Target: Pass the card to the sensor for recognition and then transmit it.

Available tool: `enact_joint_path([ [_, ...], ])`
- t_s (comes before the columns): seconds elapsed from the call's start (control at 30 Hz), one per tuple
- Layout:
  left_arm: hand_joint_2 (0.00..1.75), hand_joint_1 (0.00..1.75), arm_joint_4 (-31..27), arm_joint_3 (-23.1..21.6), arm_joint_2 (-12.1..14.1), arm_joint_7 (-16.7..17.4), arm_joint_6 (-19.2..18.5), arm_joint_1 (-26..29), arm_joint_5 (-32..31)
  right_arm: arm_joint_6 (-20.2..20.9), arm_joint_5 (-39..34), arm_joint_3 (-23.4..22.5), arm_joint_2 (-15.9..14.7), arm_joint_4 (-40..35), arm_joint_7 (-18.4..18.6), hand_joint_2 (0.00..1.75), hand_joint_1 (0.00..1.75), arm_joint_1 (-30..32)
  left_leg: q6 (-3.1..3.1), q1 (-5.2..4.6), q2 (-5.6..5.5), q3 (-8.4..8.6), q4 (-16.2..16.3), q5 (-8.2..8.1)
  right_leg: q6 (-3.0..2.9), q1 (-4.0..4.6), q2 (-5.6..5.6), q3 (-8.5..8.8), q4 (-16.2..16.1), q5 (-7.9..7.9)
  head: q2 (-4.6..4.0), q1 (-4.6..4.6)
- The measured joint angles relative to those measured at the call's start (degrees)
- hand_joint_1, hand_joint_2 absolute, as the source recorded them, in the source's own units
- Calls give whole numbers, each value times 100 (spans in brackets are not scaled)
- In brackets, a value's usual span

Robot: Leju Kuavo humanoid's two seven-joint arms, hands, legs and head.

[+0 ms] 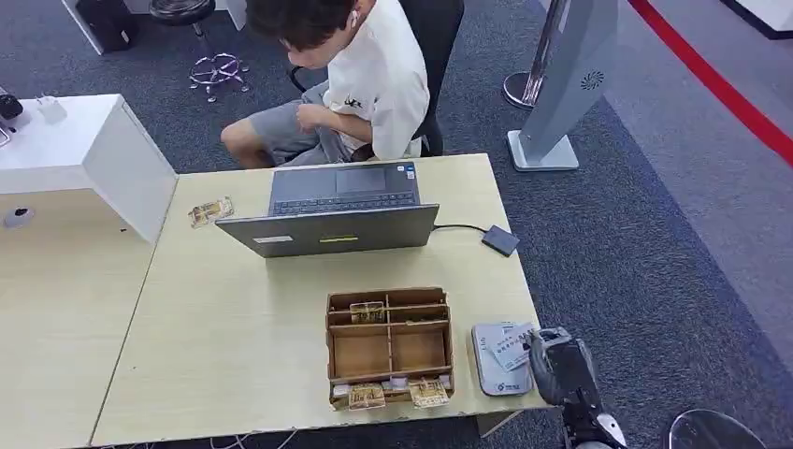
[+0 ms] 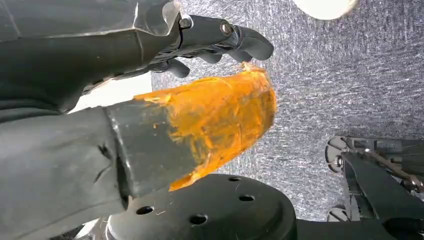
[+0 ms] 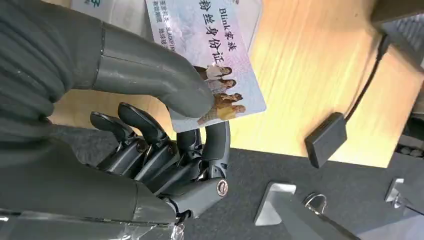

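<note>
Take the wooden organiser as your landmark; it sits on the table near the front edge. Behind it you have the laptop, and behind that a person seated in a chair. Right of the organiser lies the sensor, flat on the table's front right corner. Over the sensor you see the card, pinched by the right hand. Behind and right of the organiser rests a small box, cabled to the laptop. Behind and left lies a card bundle.
</note>
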Motion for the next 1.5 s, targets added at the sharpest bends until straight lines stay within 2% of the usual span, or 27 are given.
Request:
enact_joint_path([
  [0.23,0,0,0,35,-7,-22,0,0,0,-225,240,0,0,201,63,175,175,-84,0,0,0,0,0,0,0,0,0,0,0,0,0,0],
  [1.27,0,0,0,184,-55,22,22,7,35,-249,605,162,0,350,192,175,175,-193,0,0,0,0,0,0,0,0,0,1,0,0,0,0],
  [1.5,0,0,0,225,-55,-103,24,8,33,-288,616,212,0,350,203,175,175,-193,0,0,0,1,0,0,0,0,0,1,0,0,-2,0],
])
